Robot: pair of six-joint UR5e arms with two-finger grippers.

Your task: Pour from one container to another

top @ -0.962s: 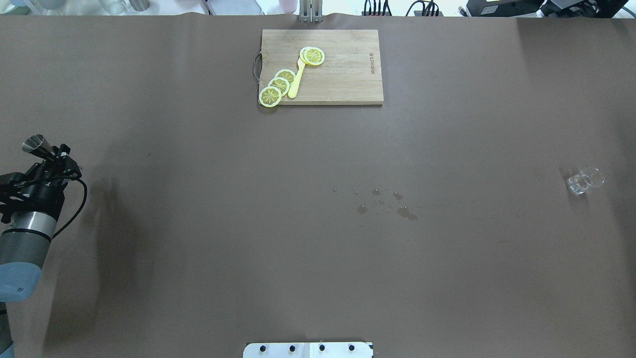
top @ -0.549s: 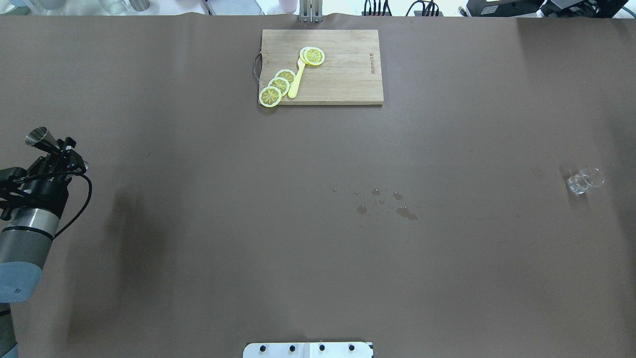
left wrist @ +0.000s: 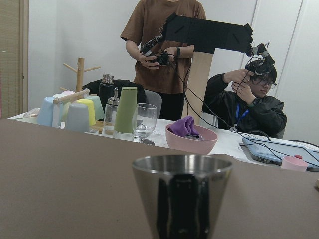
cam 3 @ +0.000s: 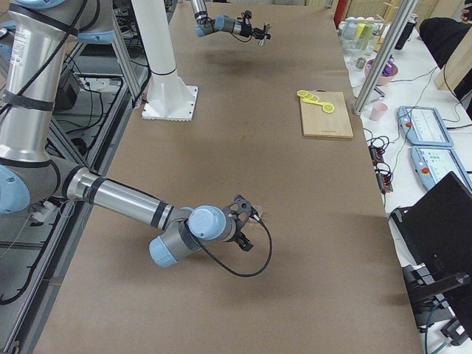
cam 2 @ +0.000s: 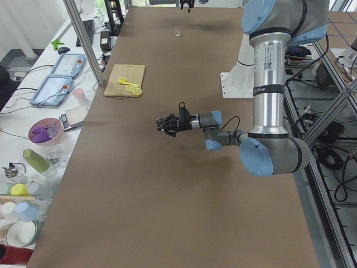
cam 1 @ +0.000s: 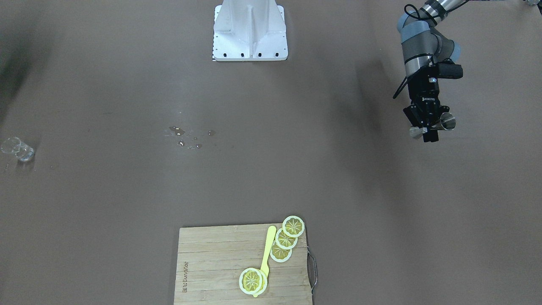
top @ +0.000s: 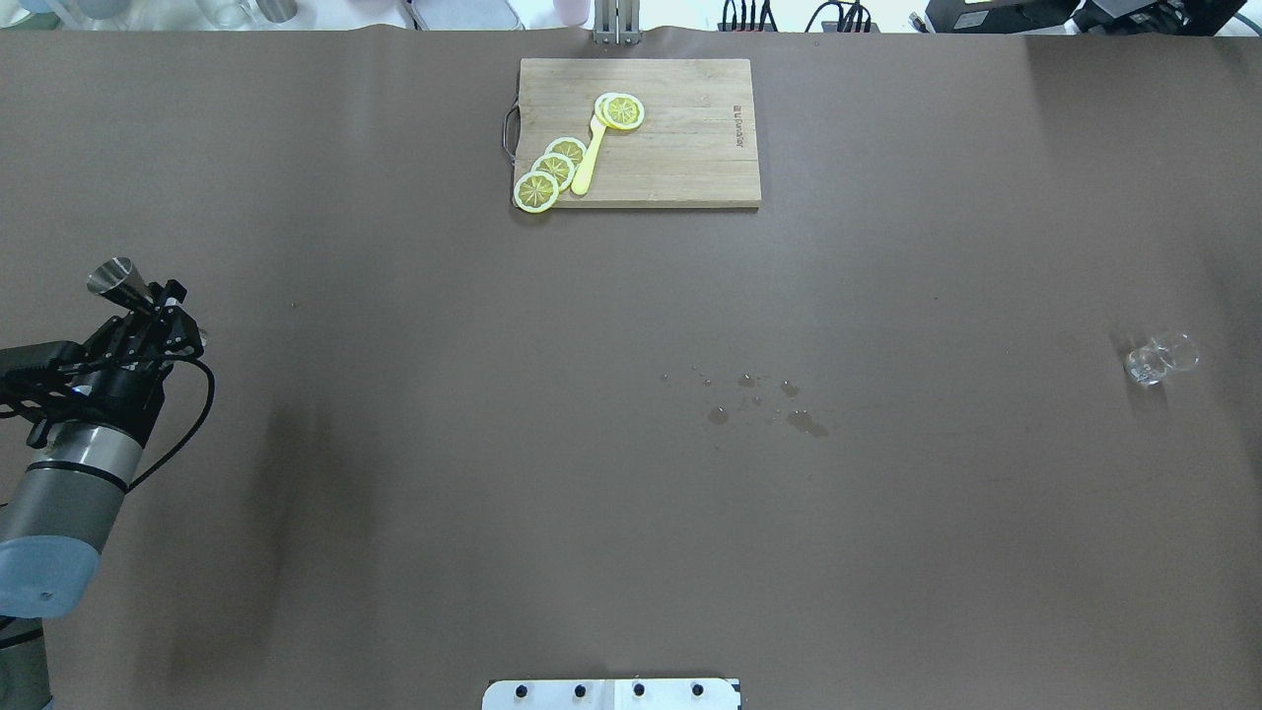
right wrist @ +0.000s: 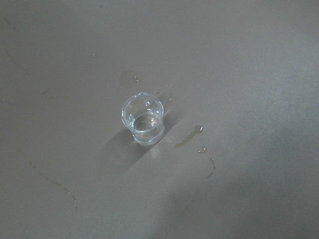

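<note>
Left tool pinches a steel measuring cup, held upright above the desk near its left edge. Right tool shows only in the side views, and it is spread wide. Glass beaker with clear liquid stands near the right edge, and droplets lie mid-desk, well apart from both containers.

Left gripper, held level, clamps the jigger.

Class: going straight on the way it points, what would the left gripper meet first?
The pink bowl, apparently: beyond the jigger the left gripper holds, only bare table lies before it. Depth unclear.
</note>
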